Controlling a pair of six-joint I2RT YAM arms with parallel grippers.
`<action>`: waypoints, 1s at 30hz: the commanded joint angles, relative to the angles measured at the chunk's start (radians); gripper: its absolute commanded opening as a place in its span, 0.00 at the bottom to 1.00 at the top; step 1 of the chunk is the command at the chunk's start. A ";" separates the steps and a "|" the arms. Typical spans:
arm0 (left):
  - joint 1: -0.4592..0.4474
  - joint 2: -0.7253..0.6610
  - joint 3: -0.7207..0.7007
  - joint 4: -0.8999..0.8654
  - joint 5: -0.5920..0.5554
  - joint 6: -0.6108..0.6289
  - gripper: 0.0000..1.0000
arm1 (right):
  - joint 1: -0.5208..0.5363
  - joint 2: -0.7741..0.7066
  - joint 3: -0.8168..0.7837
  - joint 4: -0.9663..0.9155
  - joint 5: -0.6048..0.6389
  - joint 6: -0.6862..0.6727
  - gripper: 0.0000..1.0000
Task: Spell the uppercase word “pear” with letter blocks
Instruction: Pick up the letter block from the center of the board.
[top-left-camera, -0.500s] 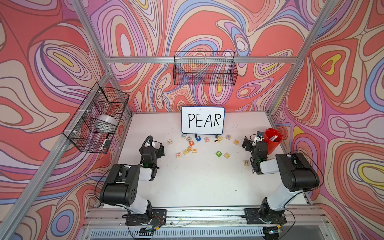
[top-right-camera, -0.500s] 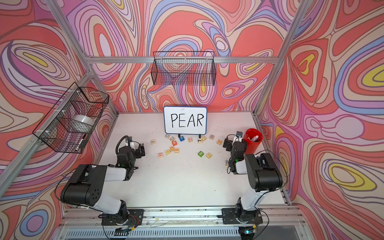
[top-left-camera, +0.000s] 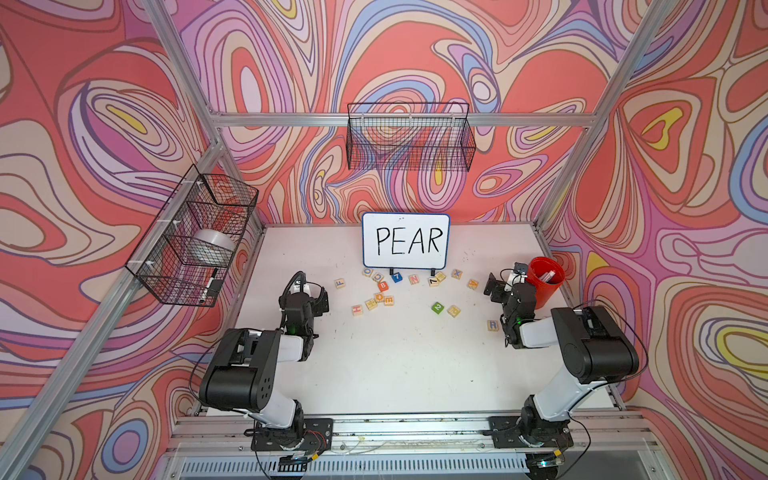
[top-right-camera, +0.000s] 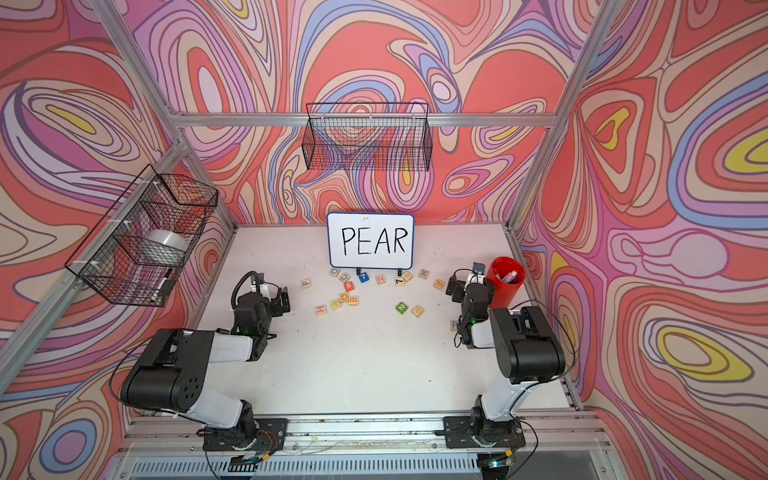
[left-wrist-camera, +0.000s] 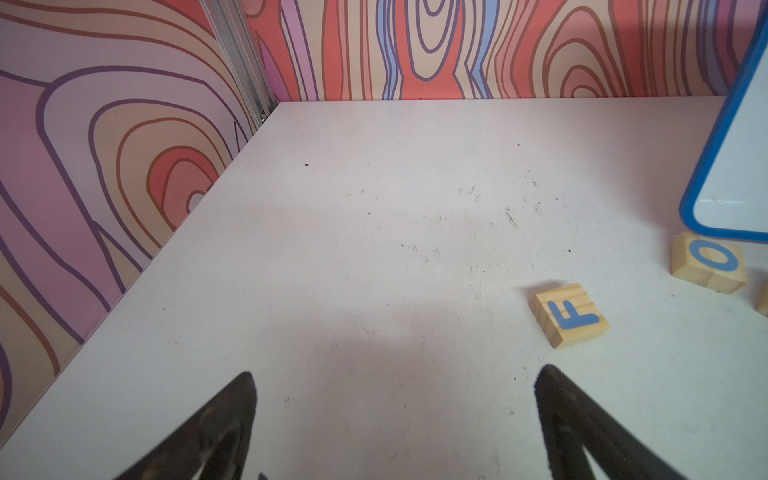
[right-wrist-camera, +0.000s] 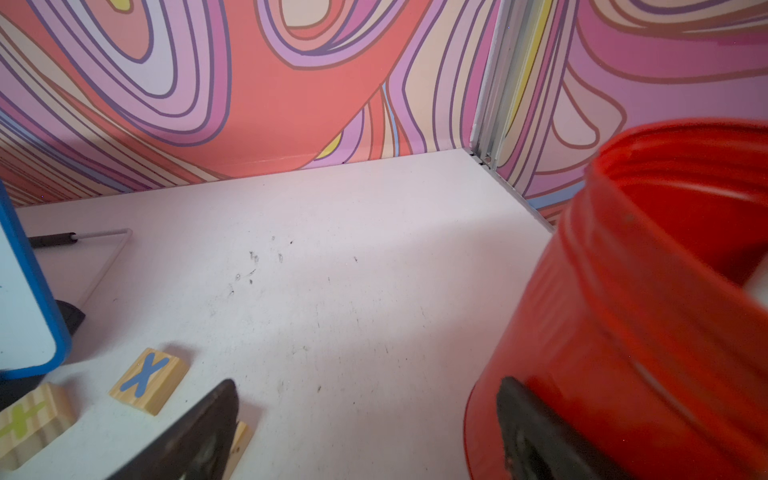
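White table (top-left-camera: 395, 365): scattered letter blocks (top-left-camera: 492, 325), whiteboard (top-left-camera: 405, 241), red cup (top-left-camera: 544, 286).

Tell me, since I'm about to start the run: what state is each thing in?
left gripper: fingers open, empty.
right gripper: fingers open, empty.
blue R block: lying on the table, apart from the others.
orange-red A block: on the table, alone.
orange E block: on the table, in a cluster.
yellow P block: on the table, beside the green 2 cube.
red cup: upright, marker inside.
whiteboard: upright, reads PEAR.

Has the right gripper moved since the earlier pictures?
No. In both top views the right gripper stands open at the same place beside the red cup as before.
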 joint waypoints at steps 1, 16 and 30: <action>0.010 0.002 0.009 0.014 0.008 0.001 1.00 | -0.003 0.007 -0.006 0.010 0.001 0.000 0.98; 0.009 -0.002 0.010 0.010 0.037 0.013 1.00 | -0.002 -0.041 0.026 -0.086 -0.042 -0.017 0.98; -0.116 -0.485 0.206 -0.738 0.108 -0.267 1.00 | 0.076 -0.501 0.196 -0.747 -0.306 0.215 0.98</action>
